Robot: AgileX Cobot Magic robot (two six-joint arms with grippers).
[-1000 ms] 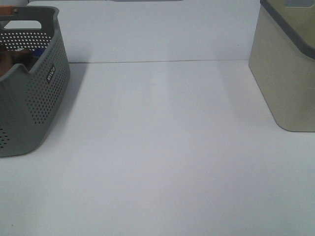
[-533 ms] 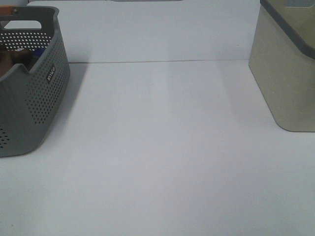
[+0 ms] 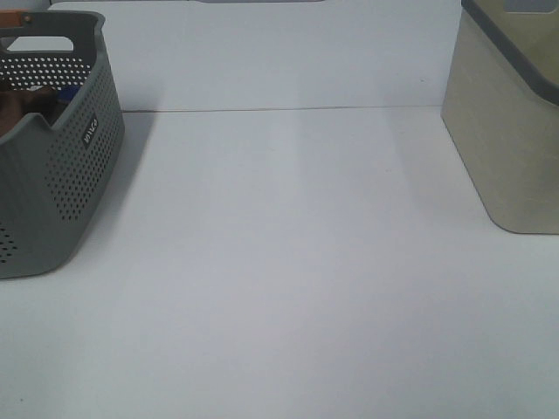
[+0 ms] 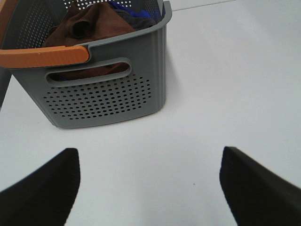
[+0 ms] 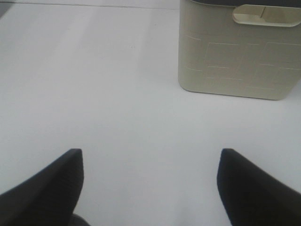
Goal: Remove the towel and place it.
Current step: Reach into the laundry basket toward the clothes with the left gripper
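The maroon towel (image 4: 91,23) lies bunched inside the grey perforated basket (image 4: 103,96), beside a blue cloth (image 4: 131,10). In the exterior high view the basket (image 3: 61,166) stands at the far left, with a bit of the towel (image 3: 16,109) showing over its rim. My left gripper (image 4: 148,181) is open and empty, hovering over the table in front of the basket's handle end. My right gripper (image 5: 150,181) is open and empty, over the table short of the beige bin. Neither gripper shows in the exterior high view.
A beige bin (image 3: 507,131) with a dark rim stands at the right; it also shows in the right wrist view (image 5: 235,52). The basket has an orange handle (image 4: 42,55). The white table (image 3: 288,262) lies between basket and bin.
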